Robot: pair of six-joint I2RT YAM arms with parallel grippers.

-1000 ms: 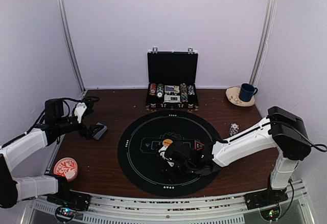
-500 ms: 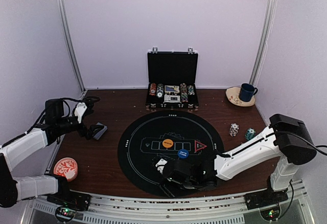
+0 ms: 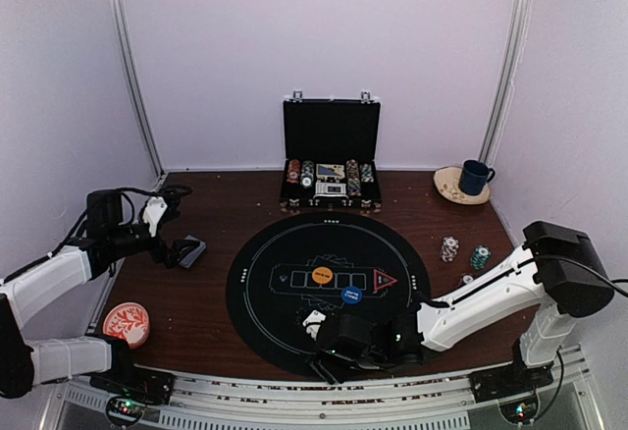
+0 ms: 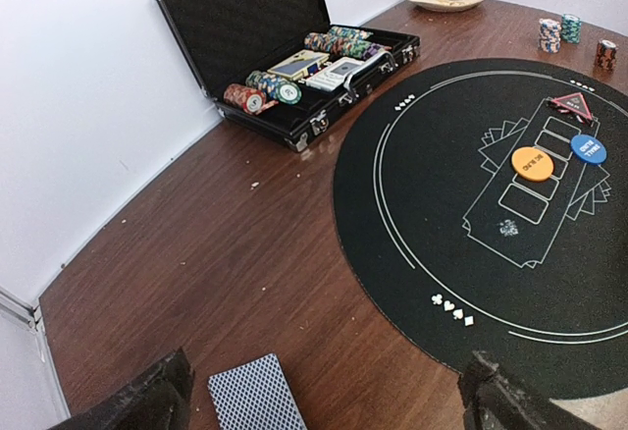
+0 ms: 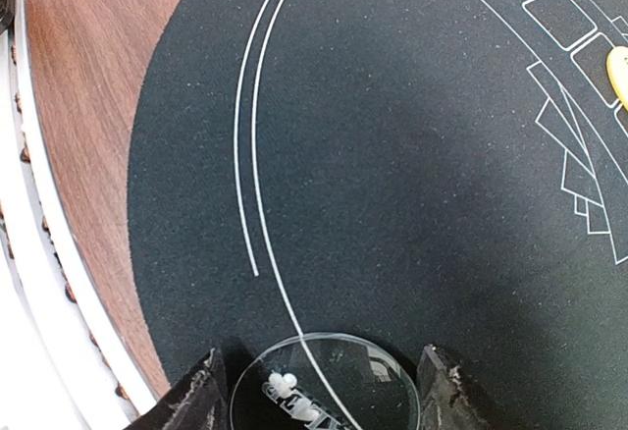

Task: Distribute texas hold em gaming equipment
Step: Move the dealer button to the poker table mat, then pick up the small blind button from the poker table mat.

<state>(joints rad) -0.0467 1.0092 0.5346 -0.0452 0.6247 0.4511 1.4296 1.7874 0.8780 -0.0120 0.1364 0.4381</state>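
Over the last second the right gripper (image 5: 322, 405) has drawn back from the centre of the black poker mat (image 3: 257, 253) to its near rim. That uncovers the blue button disc (image 3: 351, 295), lying just below the printed card row, near the orange button disc (image 3: 322, 274) and the red triangle marker (image 3: 383, 279). So those three pieces look placed. The right jaws stand partly open around a clear round disc (image 5: 329, 371) with the mat's white suit symbols showing through, which fills the gap between them. It appears gripped, though the contact sits at the very bottom of the wrist view, and I cannot tell whether the disc is lifted or resting on the mat. It is probably bound for the near side of the mat, over the double white ring. The left gripper (image 4: 329, 399) has not moved. It hangs fully open and empty above the grey-blue-backed cards (image 4: 257, 393) on the bare wood, left of the mat. The white (image 4: 549, 34), teal (image 4: 570, 27) and red (image 4: 605, 54) chip stacks stand off the mat's right side.
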